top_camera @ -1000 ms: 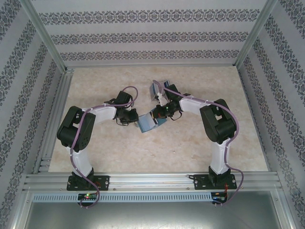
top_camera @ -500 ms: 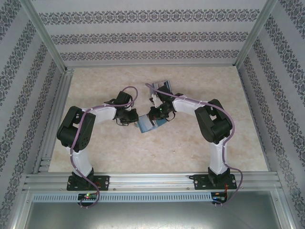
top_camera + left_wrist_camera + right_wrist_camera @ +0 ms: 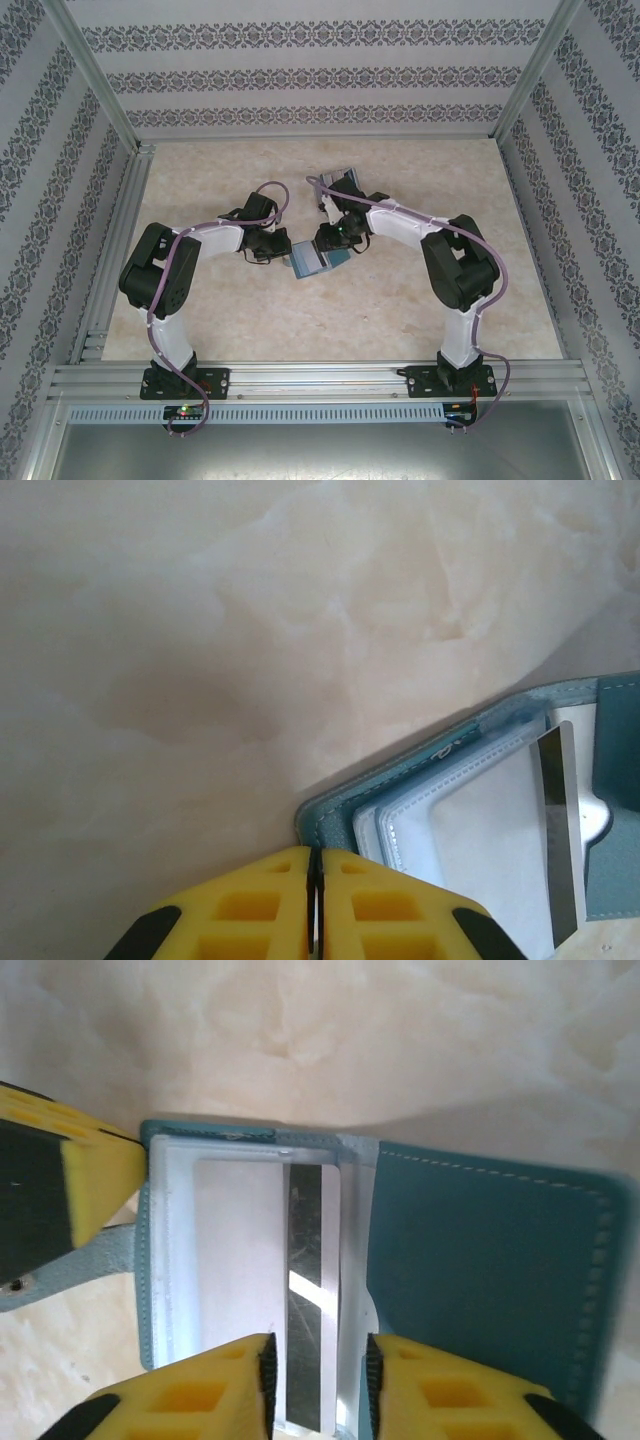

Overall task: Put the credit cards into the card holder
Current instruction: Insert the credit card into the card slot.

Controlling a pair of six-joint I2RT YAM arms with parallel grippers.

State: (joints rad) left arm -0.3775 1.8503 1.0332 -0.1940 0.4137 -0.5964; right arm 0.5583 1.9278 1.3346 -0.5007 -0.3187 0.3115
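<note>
Marbled table (image 3: 220, 320) bears the card holder (image 3: 480, 1250), its edge clenched by the left claw (image 3: 314, 852). The right claw (image 3: 318, 1345), released, straddles a credit card (image 3: 312, 1260) lengthwise.

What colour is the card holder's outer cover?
Teal-blue. The card holder shows best in the right wrist view.
</note>
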